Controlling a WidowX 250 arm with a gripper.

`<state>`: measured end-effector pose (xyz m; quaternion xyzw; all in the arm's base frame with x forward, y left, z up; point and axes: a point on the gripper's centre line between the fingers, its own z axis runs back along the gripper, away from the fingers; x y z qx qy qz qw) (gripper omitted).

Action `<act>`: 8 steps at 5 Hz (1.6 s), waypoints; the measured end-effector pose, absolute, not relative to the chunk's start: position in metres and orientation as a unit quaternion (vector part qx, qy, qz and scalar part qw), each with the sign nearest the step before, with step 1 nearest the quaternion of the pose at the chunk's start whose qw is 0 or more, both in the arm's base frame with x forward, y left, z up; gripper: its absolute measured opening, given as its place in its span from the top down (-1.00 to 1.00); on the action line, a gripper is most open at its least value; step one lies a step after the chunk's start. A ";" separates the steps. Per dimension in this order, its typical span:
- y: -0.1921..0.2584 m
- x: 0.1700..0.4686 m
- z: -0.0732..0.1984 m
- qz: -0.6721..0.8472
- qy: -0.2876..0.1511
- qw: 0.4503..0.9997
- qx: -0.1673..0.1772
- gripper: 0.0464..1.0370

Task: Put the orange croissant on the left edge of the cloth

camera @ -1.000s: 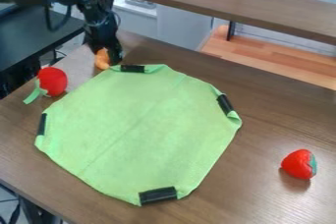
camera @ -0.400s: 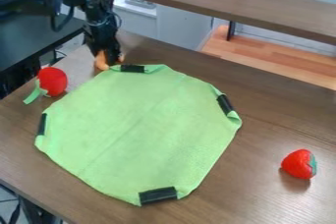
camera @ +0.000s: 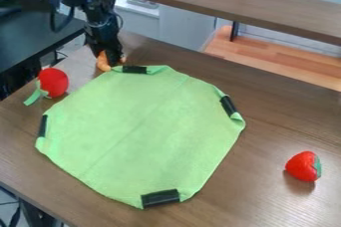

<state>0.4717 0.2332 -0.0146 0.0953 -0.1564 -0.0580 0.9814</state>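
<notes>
Orange croissant (camera: 102, 63) on the table (camera: 279, 121) by the green cloth (camera: 133, 131), at its 11 o'clock edge; black gripper (camera: 112, 61) over it, spread or pinching I cannot tell. Best grasped squarely across its middle, raised before crossing, lowered gently at 9 o'clock

Matt, soft-looking green cloth (camera: 143, 131) is showing faint creases (one thin line is crossing it). The brown tabletop (camera: 266, 111) is showing wood grain and a smooth, faintly shiny finish.
</notes>
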 end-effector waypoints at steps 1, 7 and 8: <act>0.228 0.462 -0.008 -0.055 -0.154 0.980 0.113 -0.18; 0.158 0.349 0.016 -0.135 -0.167 0.972 0.098 -0.18; 0.158 0.326 0.013 -0.148 -0.157 0.973 0.079 -0.18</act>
